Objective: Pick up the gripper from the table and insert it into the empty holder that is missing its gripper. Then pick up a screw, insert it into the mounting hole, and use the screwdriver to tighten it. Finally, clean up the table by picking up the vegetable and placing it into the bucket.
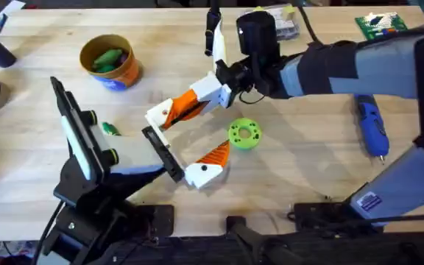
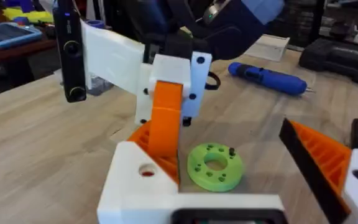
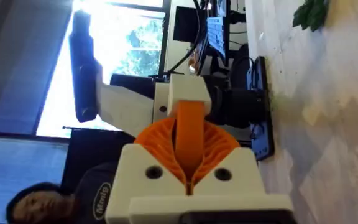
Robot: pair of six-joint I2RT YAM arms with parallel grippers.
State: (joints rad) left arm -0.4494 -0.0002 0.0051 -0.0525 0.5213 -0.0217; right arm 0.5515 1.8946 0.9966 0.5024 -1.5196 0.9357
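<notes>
**Seating the orange wedge in the bare bracket**

The step in hand appears to be the insertion. The right gripper (image 1: 210, 94) is pressed together on the loose orange plastic wedge piece (image 1: 186, 108), pinching its upper end between orange ribbed pads (image 3: 160, 146). The wedge's lower end meets the white angular plastic bracket (image 1: 157, 116) over the middle of the worktop (image 1: 308, 169).

That bracket is one finger of the left gripper (image 1: 177, 146), which is spread wide and holds nothing. Its other finger already carries an orange ridged triangle (image 1: 216, 154).

To do this well, keep the wedge in line with the bracket's slot. Push straight along the slot without twisting. Keep the left arm steady, and let go only once the wedge sits flush.
</notes>
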